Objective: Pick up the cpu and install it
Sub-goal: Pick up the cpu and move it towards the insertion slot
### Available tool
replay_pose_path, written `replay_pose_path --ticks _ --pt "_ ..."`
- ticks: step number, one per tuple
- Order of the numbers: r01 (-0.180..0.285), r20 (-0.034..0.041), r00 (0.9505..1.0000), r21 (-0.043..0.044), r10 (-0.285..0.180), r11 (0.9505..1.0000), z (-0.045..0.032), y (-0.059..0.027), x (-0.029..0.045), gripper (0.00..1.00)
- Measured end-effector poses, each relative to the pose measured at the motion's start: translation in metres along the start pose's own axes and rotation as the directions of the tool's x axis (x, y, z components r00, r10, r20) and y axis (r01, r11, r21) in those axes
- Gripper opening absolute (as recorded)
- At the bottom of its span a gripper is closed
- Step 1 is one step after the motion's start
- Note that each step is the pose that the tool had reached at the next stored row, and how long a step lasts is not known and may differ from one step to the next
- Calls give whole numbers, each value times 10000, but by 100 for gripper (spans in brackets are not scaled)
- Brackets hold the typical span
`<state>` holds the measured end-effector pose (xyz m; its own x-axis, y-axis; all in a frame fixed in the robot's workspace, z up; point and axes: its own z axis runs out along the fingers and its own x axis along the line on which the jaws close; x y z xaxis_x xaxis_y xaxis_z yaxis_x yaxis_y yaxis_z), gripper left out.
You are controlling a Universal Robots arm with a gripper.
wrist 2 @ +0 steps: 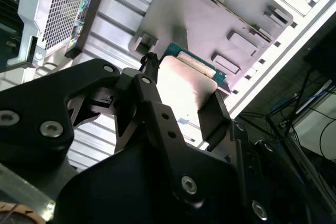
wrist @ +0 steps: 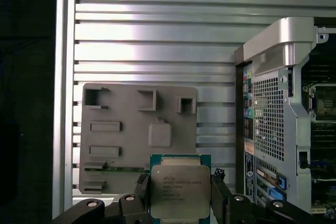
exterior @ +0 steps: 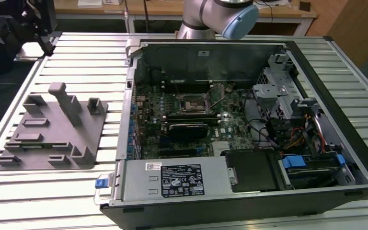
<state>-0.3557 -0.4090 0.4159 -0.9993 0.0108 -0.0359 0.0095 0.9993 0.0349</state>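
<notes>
Grey moulded fixture lies on the slatted aluminium tabletop at the exterior view's left. The open computer case stands beside it at the exterior view's right, with the motherboard socket exposed inside. In both wrist views the gripper is clenched on the cpu. One black finger presses each opposite edge, and the silvery lid faces the first wrist camera. The held cpu hangs clear of the tabletop, with the fixture beneath and beyond the gripper and the case's perforated rear panel off to one side of it.
</notes>
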Motion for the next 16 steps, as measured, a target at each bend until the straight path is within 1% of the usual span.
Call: replay_pose_path --ticks 16 --pt "0 -1 10000 0 0 10000 8 4 -236 55"
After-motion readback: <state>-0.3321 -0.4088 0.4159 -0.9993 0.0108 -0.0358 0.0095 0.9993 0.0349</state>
